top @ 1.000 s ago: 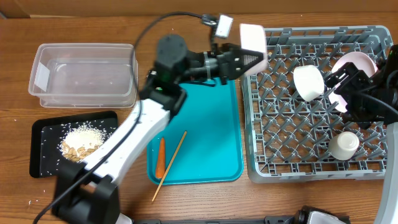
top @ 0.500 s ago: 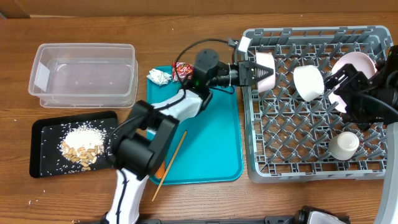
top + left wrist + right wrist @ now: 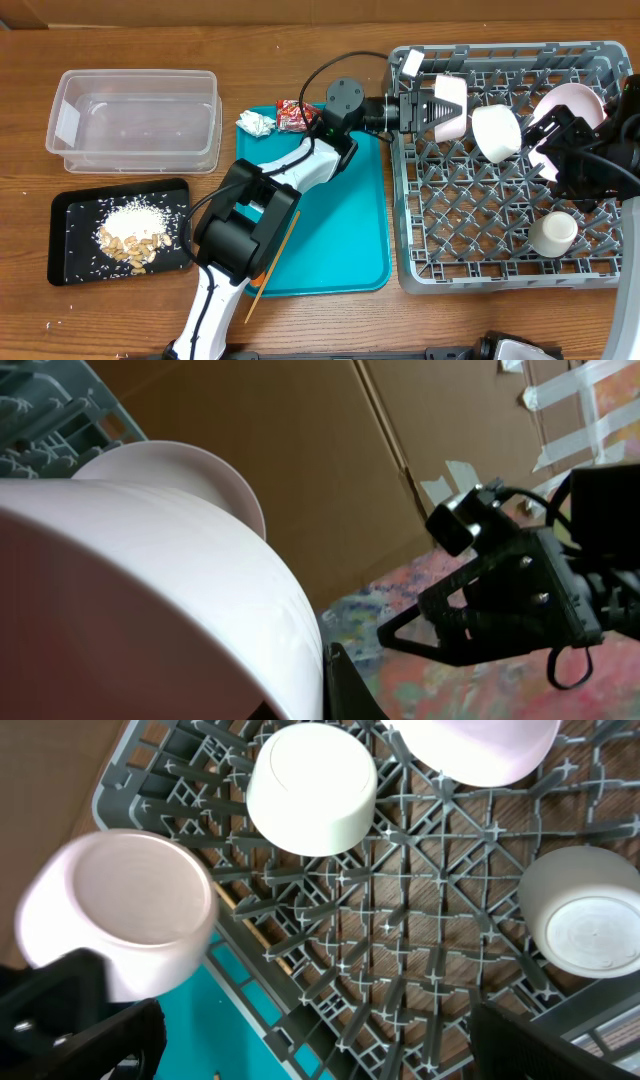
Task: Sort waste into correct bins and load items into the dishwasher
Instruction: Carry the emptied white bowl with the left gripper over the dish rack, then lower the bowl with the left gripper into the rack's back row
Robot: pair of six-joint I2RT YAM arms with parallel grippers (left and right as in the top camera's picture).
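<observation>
Carrying, left tool (image 3: 418,104): pressed together on the rim of a white bowl (image 3: 452,106), which is held on its side.
Change over the last second: this tool has travelled from the far edge of the teal tray (image 3: 340,230) across the rim of the grey dish rack (image 3: 405,200). The bowl now hangs above the grid floor, no longer outside it.
Ahead of the left tool: an upturned bowl (image 3: 495,132) stands just beyond the carried one, and a large plate (image 3: 570,105) leans farther on.
Right tool (image 3: 548,140): spread wide and holding nothing, with the upturned bowl just before it and a small cup (image 3: 552,233) to one side.
Behind the left tool: a crumpled tissue (image 3: 256,123) and a red wrapper (image 3: 293,114) at the tray's corner, uncovered now that the arm has passed. A chopstick (image 3: 272,265) crosses the tray's near edge.
Bins: a clear tub (image 3: 135,120) and a black tray (image 3: 75,215) holding food scraps (image 3: 130,235), well behind the left tool on the table.
Meaning for the task: loading appears close to release. The bowl likely needs lowering between pegs without knocking its neighbour. The tissue, wrapper and chopstick remain unsorted.
</observation>
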